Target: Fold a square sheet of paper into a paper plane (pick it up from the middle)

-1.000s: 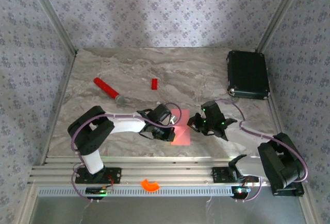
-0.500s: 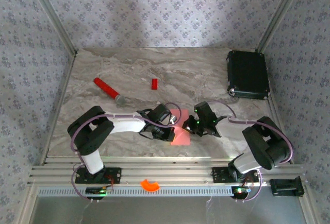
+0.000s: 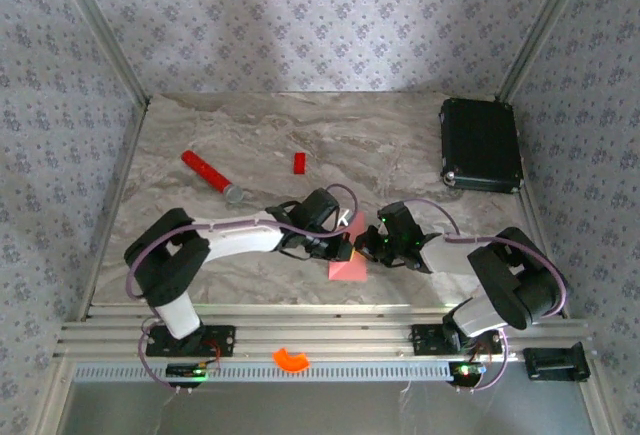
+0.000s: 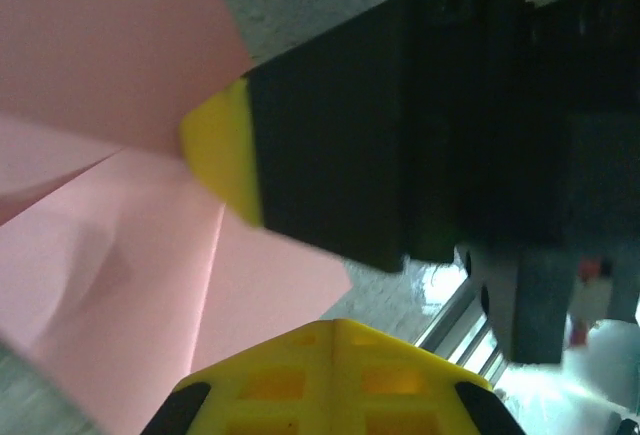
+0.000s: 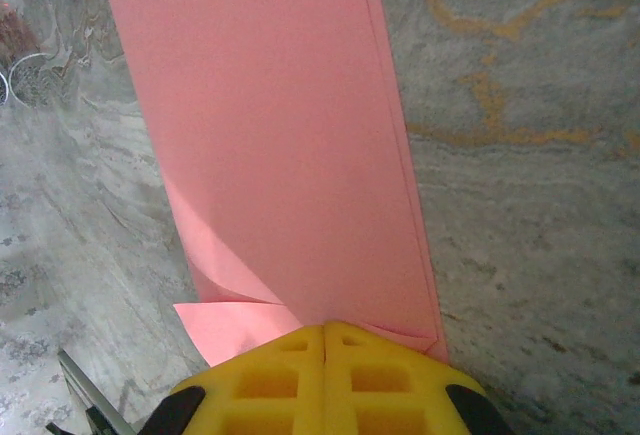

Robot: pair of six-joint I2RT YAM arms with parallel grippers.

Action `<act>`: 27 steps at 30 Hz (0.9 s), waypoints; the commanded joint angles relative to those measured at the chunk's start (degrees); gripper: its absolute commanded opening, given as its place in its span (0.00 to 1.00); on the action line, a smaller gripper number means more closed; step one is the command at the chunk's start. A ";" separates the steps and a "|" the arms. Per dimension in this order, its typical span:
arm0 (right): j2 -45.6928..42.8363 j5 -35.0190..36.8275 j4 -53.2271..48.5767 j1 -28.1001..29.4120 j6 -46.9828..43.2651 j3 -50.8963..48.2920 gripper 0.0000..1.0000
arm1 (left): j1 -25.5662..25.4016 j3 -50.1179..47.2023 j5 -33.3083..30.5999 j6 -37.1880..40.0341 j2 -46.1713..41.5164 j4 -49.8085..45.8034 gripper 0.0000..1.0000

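The square sheet of paper (image 3: 347,269) lies folded into a narrow salmon-pink strip on the marble table, between the two arms. My left gripper (image 3: 345,247) is shut with its yellow tips over the strip's left side. My right gripper (image 3: 368,247) is shut and meets it from the right. In the right wrist view the paper (image 5: 280,135) stretches away from the shut right gripper (image 5: 325,333), whose tips rest on its near end beside a lifted corner flap. In the left wrist view the left gripper (image 4: 335,330) hovers shut above creased paper (image 4: 120,285), and one fingertip (image 4: 222,155) of the right gripper touches the sheet.
A red stick with a grey tip (image 3: 208,174) and a small red block (image 3: 299,162) lie at the back left. A black case (image 3: 481,145) stands at the back right. An orange piece (image 3: 292,359) sits on the front rail.
The right gripper came down onto the paper. The left gripper slid right over the sheet, and less of the pink strip shows now.
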 commanded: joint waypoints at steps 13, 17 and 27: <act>2.96 2.90 -7.71 -0.05 -0.22 -2.66 0.00 | -1.11 -11.74 -2.13 1.81 0.11 -2.13 0.00; 2.90 2.73 -7.63 -0.15 -0.17 -2.70 0.00 | -0.94 -15.31 -1.86 3.04 -3.25 -3.12 0.00; 3.43 2.40 -7.95 -0.13 -0.31 -1.54 0.00 | -0.41 -15.38 0.52 1.10 -6.79 0.36 0.04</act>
